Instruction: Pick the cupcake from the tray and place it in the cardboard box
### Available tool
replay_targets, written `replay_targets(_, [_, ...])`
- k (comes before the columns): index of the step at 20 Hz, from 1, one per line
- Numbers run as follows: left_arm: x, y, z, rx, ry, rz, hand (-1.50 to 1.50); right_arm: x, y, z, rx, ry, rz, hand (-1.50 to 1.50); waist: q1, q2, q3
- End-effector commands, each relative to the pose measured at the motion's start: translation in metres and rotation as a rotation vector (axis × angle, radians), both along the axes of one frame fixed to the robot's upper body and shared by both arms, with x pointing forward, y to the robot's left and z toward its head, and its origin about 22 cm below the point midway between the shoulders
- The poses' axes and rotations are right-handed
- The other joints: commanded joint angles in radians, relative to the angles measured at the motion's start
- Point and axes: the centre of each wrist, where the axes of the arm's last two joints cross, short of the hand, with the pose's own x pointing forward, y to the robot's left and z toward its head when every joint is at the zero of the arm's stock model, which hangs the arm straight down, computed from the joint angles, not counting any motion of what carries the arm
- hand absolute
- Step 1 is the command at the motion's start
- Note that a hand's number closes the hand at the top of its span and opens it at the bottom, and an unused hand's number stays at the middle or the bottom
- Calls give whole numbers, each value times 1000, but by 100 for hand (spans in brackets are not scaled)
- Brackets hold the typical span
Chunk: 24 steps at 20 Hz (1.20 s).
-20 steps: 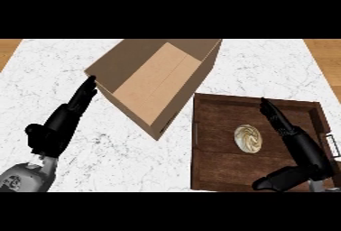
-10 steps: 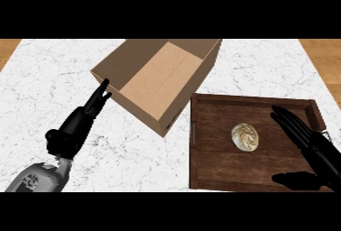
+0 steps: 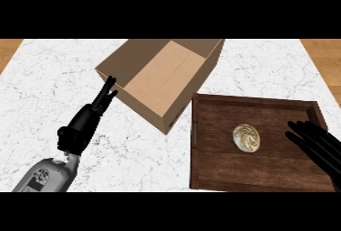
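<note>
No readable text, label, brand or number shows anywhere: the cardboard box (image 3: 163, 81), the wooden tray (image 3: 220, 171) and the table (image 3: 47, 85) around it are all unmarked

Swirl-topped cupcake (image 3: 246, 137) sits in wooden tray (image 3: 220, 171), beside open cardboard box (image 3: 163, 76)

Cupcake (image 3: 246, 137) unobstructed inside low-walled tray (image 3: 220, 173), cardboard box (image 3: 163, 79) open on top

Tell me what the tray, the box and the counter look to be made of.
Tray: dark wood, apparently matte, with visible grain and plank lines.
Cardboard box: plain tan cardboard, dull finish, a seam running along its inner floor.
Counter: white with grey veining, likely marble or a marble-look stone.
</note>
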Motion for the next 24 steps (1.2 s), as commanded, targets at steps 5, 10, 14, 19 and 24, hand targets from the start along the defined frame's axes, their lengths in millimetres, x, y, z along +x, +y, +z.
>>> replay_targets(5, [8, -2, -13, -6, 30, -16, 0, -34, 37, 46, -88, 220, -7, -150, 8, 6, -1])
replay_targets(10, [2, -22, -4, -5, 27, -45, 0, -2, 51, 34, -44, 249, -80, -150, 36, 9, 0])
replay_targets(14, [6, -14, 0, 5, 43, -53, 0, 16, 61, 15, -27, 258, -67, -150, 38, 9, 1])
replay_targets(19, [2, -11, 10, 6, 11, -49, 0, 45, 60, 11, -91, 284, -117, -150, 37, 9, 1])
replay_targets(24, [2, 3, 7, -4, 35, -28, 0, 35, 62, -18, -123, 341, -127, -150, 29, 7, 1])
